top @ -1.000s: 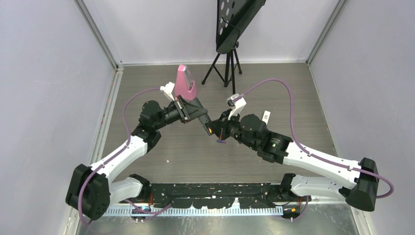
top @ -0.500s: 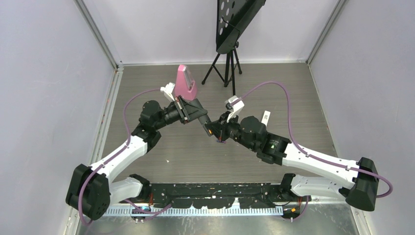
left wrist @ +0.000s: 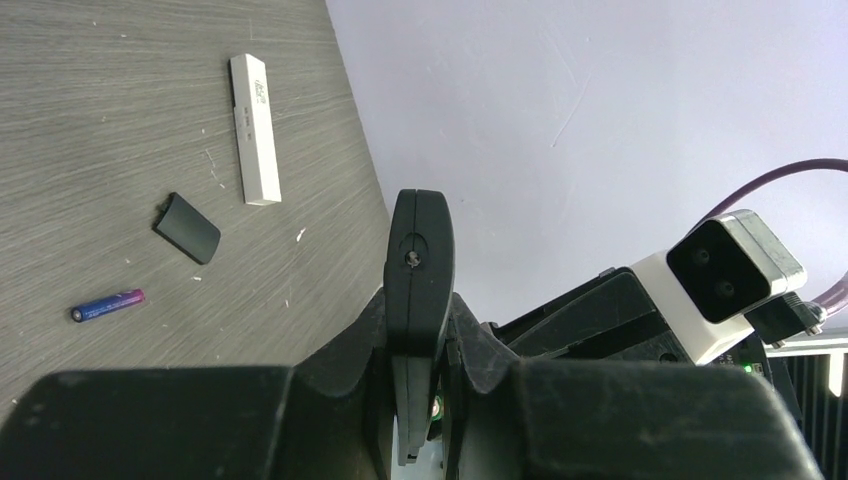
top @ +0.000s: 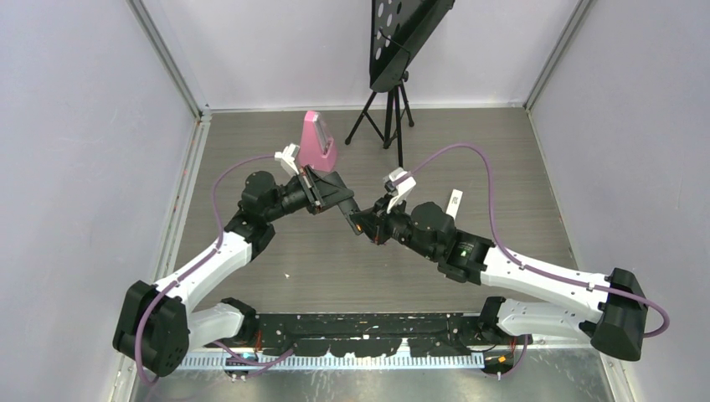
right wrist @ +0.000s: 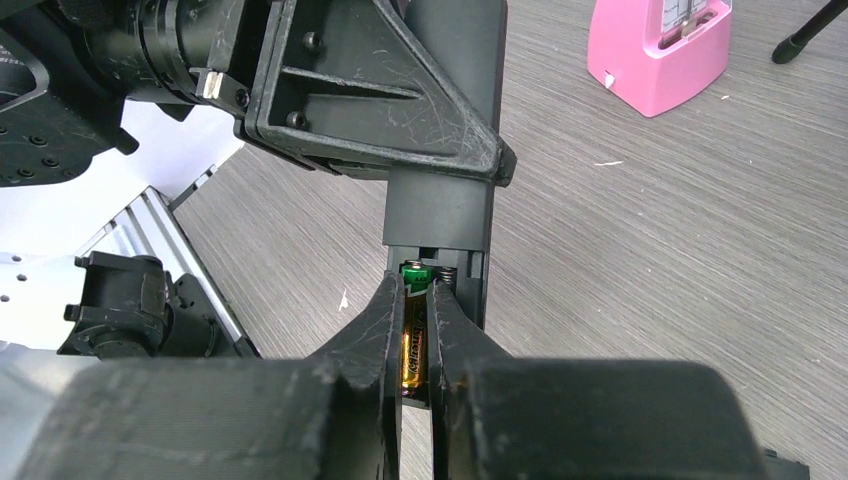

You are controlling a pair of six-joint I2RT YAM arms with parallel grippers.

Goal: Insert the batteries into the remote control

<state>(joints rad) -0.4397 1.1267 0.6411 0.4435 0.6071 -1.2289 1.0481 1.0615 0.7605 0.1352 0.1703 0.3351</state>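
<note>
My left gripper (left wrist: pixel 418 335) is clamped on the remote (left wrist: pixel 420 240). My right gripper (right wrist: pixel 417 297) pinches a gold battery (right wrist: pixel 413 352) against the remote's near end (a purple battery (left wrist: pixel 106 304) lies on the table (left wrist: pixel 100 120)).

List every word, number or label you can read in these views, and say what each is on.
Nothing reads clearly.
gold battery: dark print along its side, too blurred to read.
white remote: small grey marking near one end, too small to read.
pink metronome: scale marks on its face, too small to read.
black remote control: no print visible.
</note>
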